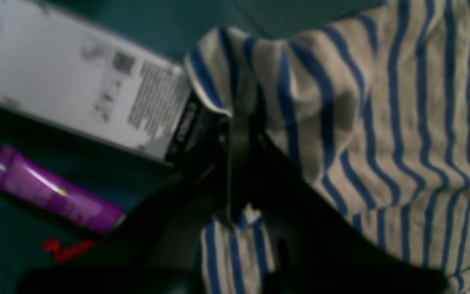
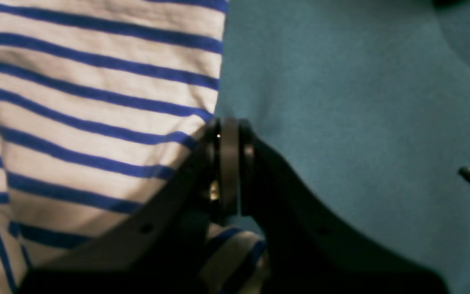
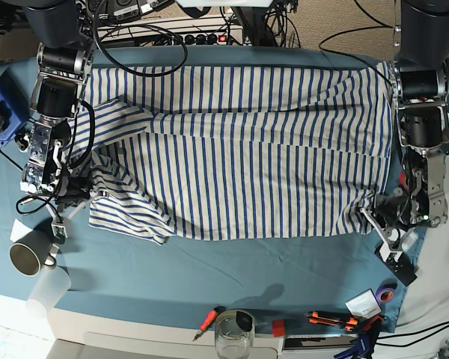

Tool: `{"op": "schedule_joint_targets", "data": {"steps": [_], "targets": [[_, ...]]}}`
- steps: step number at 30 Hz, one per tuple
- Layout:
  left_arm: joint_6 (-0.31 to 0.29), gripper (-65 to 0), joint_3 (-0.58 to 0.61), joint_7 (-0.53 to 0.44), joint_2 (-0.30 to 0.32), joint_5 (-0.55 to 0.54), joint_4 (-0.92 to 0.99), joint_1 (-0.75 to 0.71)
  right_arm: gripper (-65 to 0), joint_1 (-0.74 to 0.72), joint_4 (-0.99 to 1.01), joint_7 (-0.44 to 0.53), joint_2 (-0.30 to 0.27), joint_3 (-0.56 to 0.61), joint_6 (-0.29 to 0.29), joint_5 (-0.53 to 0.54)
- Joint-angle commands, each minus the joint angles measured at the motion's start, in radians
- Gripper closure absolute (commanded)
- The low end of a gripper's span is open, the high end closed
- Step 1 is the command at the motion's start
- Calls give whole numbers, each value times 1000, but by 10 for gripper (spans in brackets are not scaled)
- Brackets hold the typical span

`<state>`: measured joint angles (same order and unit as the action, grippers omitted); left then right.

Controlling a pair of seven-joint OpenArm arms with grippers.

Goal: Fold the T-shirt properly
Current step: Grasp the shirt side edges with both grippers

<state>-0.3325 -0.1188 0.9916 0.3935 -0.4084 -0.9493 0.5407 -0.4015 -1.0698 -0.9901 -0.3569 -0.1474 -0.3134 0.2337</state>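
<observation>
The T-shirt [image 3: 247, 149], cream-white with blue stripes, lies spread wide across the teal table cloth [image 3: 209, 269]. Its left part is bunched and folded over. My left gripper [image 3: 372, 216] is at the shirt's lower right corner. In the left wrist view the left gripper [image 1: 239, 122] is shut on a raised fold of the striped cloth [image 1: 382, 122]. My right gripper [image 3: 81, 196] is at the shirt's left edge. In the right wrist view the right gripper [image 2: 229, 128] is shut at the hem of the shirt [image 2: 76, 102], with striped cloth showing under the fingers.
A mug [image 3: 28, 258] and a plastic cup [image 3: 49, 292] stand at the front left. A glass [image 3: 234, 333], screwdrivers [image 3: 209, 320] and tools [image 3: 333, 320] lie along the front edge. A white box [image 1: 76, 81] and a purple tube [image 1: 55, 192] lie beside the left gripper.
</observation>
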Motion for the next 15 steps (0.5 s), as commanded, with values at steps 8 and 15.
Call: {"op": "schedule_joint_targets", "data": {"steps": [8, 15], "targets": [[0, 0, -4, 76, 44, -195, -14, 66, 0, -67, -52, 15, -87, -5, 1, 32], [-14, 0, -4, 190, 74, -312, -15, 108, 0, -67, -151, -67, -143, -5, -5, 156]]}}
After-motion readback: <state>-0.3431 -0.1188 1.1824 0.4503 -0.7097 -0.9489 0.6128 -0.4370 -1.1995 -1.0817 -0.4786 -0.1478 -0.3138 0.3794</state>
